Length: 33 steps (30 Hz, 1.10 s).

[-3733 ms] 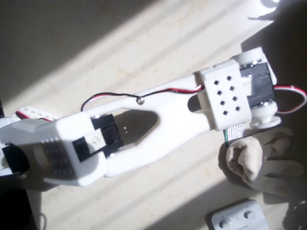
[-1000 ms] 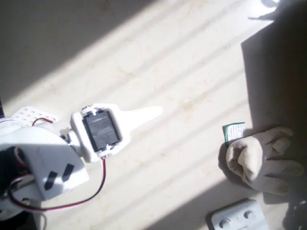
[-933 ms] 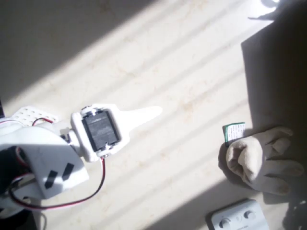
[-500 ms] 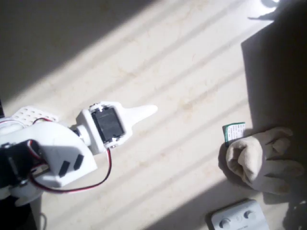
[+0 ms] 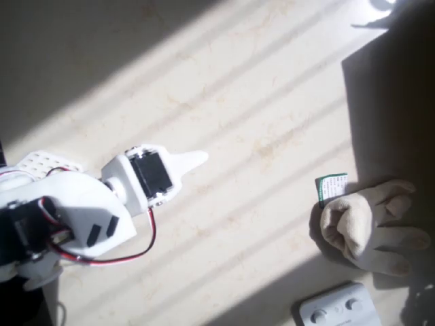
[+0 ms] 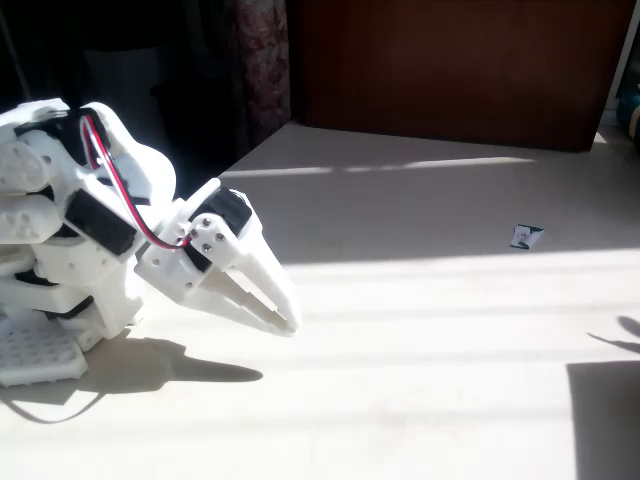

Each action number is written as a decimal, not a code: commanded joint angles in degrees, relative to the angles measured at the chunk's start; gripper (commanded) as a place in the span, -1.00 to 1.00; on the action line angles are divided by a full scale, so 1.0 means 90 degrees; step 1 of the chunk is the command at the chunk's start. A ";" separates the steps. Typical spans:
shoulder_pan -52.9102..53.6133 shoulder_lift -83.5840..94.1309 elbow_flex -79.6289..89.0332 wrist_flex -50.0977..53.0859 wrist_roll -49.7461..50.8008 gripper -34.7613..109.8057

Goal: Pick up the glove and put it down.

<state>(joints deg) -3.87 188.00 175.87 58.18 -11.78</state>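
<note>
Cream fabric glove [image 5: 370, 227] on table, well apart from tool [image 5: 192, 160]

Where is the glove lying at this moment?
In the overhead view the glove lies on the table at the right edge, just below the small green card and above the white device, far from the gripper.
</note>
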 commanded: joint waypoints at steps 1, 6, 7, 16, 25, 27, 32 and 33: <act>-0.0020 0.0039 -0.0137 0.0605 0.0029 -0.52; -0.0020 0.0039 -0.0361 0.1406 0.0039 -0.52; -0.0020 0.0039 -0.0371 0.1416 0.0039 -0.52; -0.0029 0.0039 -0.0371 0.1416 0.0000 -0.51; -0.0029 0.0039 -0.0371 0.1416 -0.0029 -0.51; -0.0029 0.0039 -0.0371 0.1416 -0.0029 -0.51; -0.0029 0.0039 -0.0371 0.1416 -0.0029 -0.51; -0.0029 0.0039 -0.0371 0.1416 -0.0029 -0.51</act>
<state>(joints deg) -3.87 188.09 175.34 70.66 -11.78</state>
